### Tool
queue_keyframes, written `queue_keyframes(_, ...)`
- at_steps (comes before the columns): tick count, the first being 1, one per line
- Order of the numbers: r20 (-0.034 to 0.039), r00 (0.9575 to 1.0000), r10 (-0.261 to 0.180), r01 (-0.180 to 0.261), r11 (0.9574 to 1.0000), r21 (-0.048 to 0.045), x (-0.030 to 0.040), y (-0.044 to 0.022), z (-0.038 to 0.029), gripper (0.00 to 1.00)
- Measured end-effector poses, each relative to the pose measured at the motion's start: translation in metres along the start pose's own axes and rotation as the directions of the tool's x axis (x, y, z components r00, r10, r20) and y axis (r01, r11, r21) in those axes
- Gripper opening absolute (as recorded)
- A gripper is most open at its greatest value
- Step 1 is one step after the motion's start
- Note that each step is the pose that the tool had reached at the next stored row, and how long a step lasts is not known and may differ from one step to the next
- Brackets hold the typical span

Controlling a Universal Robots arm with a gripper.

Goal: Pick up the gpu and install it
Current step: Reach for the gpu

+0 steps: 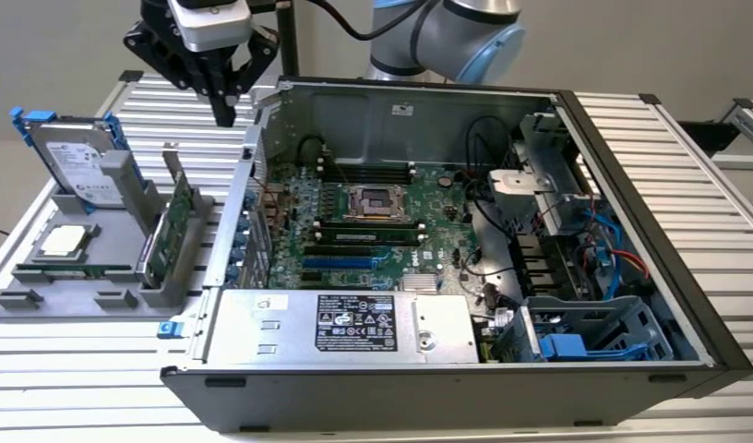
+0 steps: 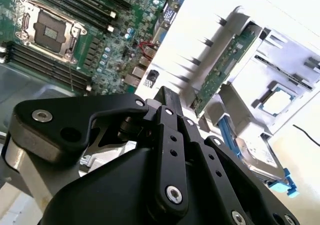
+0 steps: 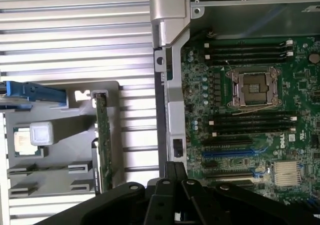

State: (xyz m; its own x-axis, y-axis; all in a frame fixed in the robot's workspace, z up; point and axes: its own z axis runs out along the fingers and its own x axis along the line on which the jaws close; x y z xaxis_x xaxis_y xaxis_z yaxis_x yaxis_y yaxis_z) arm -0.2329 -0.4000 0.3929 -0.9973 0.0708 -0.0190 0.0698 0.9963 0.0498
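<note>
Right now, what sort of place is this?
Likely a robotics lab bench for PC assembly: an open computer case lies on a slatted metal table, beside a grey fixture holding the gpu.

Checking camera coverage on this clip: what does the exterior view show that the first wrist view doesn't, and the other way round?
Exterior view, not first wrist view: the power supply, the grey drive cage and the arm's blue-grey joint. First wrist view, not exterior: no extra object, but the gpu seen along its thin edge. Both: the gpu standing in the grey holder, the processor socket, and the gripper, empty and apart from the gpu.
</note>
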Motion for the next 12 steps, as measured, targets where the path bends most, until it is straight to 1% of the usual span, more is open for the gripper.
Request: queue_keyframes(12, 0.0000, 1.0000, 0.000, 0.000, 1.0000, -0.0016, 0.0180, -0.0032, -0.0005, 0.00)
